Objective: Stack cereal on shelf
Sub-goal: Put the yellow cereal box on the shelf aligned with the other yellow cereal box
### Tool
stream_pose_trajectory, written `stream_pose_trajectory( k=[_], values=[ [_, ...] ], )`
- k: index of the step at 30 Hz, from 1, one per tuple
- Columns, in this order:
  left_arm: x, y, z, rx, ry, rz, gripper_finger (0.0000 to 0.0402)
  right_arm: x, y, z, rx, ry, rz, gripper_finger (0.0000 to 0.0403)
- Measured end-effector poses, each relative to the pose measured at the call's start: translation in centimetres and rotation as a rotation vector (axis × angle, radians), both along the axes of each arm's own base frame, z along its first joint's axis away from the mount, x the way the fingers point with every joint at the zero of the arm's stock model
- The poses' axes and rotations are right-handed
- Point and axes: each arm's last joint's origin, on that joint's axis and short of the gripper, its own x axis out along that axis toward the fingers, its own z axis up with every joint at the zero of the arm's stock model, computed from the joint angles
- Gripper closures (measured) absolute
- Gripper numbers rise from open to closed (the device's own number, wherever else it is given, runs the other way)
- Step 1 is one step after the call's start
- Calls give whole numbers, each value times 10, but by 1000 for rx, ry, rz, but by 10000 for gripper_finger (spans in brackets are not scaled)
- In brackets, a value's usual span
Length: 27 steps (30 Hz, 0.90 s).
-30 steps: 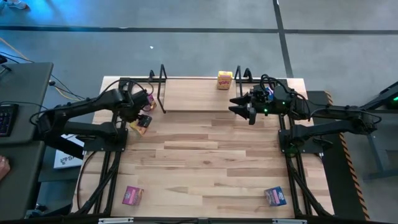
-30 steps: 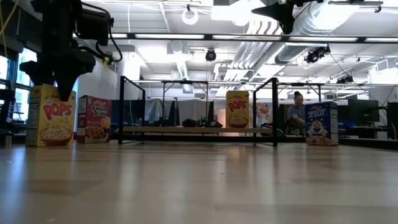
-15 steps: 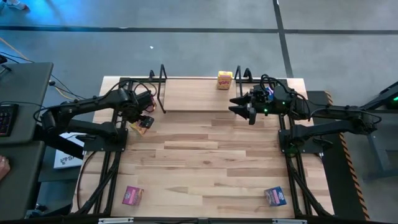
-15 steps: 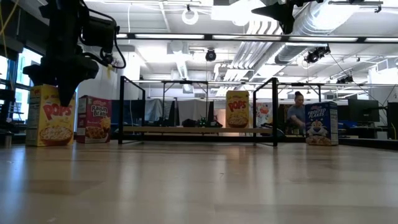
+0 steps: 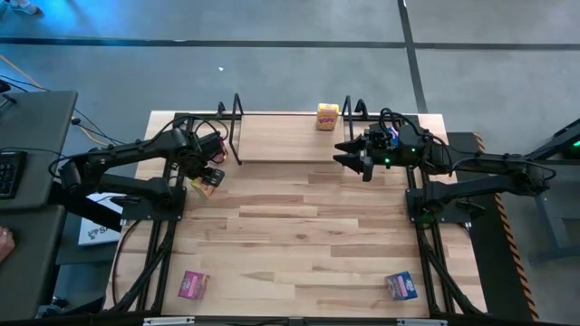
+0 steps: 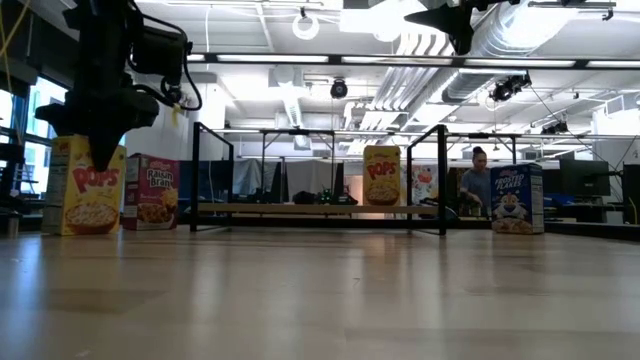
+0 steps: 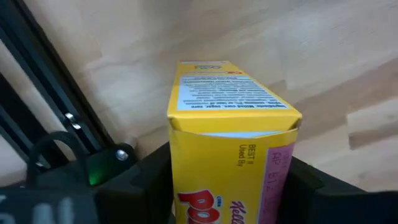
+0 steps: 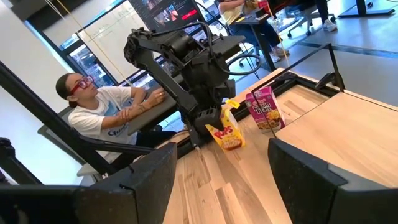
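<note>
I see the left gripper, left of the shelf, clamping a yellow cereal box; the right gripper fingers are spread.

- Wooden table, pale planks, grain running across (bare middle in the high view).
- Grey floor beyond the table, dark lines crossing it.
- Desk at the left edge of the high view; keyboard on it.
- Person seated, arms on a desk, in the right wrist view.
- Person far back in the low view.
- Ceiling ducts overhead.
</note>
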Motion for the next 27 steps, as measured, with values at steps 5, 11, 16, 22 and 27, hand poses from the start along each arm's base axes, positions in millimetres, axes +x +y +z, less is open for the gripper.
stream_pose_trajectory(
  k=[5,11,16,22,27],
  values=[
    [3,-4,16,-102,-66,-30,215,0,0,0,5,0,0,153],
    [11,-23,54,-212,-276,-134,215,0,0,0,5,-1,0,153],
    [30,-40,90,-201,-419,-198,216,0,0,0,0,0,0,153],
    [85,-45,130,-111,-583,-350,216,0,0,1,4,-10,-7,153],
    [137,-35,151,83,-584,-523,216,0,0,12,-14,-123,-7,153]
  ],
)
